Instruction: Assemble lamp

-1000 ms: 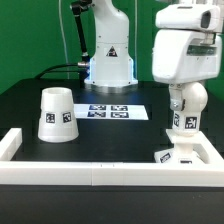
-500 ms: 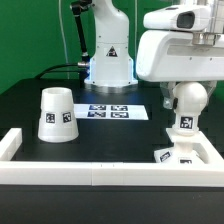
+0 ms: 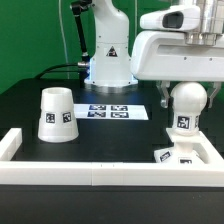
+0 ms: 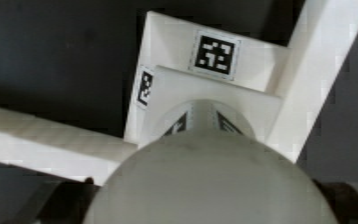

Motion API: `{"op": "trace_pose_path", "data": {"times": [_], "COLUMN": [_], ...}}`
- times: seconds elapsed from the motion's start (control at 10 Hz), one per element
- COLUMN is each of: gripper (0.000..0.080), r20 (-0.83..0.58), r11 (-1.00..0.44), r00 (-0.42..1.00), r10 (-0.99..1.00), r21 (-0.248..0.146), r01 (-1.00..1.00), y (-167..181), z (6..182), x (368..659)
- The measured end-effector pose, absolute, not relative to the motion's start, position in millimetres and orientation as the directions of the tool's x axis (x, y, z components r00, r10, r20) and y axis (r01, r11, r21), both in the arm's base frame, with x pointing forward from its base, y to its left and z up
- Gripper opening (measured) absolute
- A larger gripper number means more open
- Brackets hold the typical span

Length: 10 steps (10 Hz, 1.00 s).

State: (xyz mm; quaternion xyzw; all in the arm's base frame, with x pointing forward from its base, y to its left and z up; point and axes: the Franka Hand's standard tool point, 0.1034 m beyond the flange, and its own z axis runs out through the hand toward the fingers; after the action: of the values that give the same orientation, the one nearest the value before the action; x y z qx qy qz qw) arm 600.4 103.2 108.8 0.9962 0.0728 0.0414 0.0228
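Note:
The bulb (image 3: 186,108) stands upright on the flat square base (image 3: 176,155) in the near corner at the exterior view's right. My gripper (image 3: 186,92) comes down from above, and its open jaws straddle the bulb's ball head. In the wrist view the ball head (image 4: 202,170) fills the space between the dark fingers (image 4: 55,200), with my gripper (image 4: 202,205) around it and the base (image 4: 185,75) with its marker beyond it. The cup-like shade (image 3: 56,115) stands mouth down at the exterior view's left, apart from my gripper.
The long white border rail (image 3: 95,174) runs along the near edge and turns up at both ends; it also shows in the wrist view (image 4: 34,135). The marker board (image 3: 112,112) lies mid-table. The arm's pedestal (image 3: 108,62) stands behind it.
The hand has turned about its vertical axis above the bulb and now shows its broad side. The bulb, base and shade stay where they were.

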Motion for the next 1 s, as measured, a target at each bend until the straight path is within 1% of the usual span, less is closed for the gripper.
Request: {"op": "trace_pose_path", "data": {"times": [0.1, 0.2, 0.4, 0.5, 0.8, 1.0], "gripper": [0.0576, 0.0576, 0.0576, 0.0576, 0.0576, 0.0576], "r20": [0.086, 0.090, 0.072, 0.055, 0.036, 0.029], "r11": [-1.000, -0.998, -0.952, -0.914, -0.824, -0.769], "r00": [0.996, 0.994, 0.949, 0.912, 0.824, 0.769], "r10": [0.008, -0.065, -0.306, -0.406, -0.566, -0.638], "r21": [0.021, 0.014, -0.027, -0.038, -0.051, -0.056], "r01": [0.006, -0.066, -0.304, -0.405, -0.564, -0.636], "y": [101.7, 102.3, 101.1, 101.5, 101.7, 102.1], "z": [108.3, 108.5, 108.6, 108.8, 108.9, 108.9], "x": [600.6, 600.9, 600.5, 599.4, 598.9, 598.8]}}
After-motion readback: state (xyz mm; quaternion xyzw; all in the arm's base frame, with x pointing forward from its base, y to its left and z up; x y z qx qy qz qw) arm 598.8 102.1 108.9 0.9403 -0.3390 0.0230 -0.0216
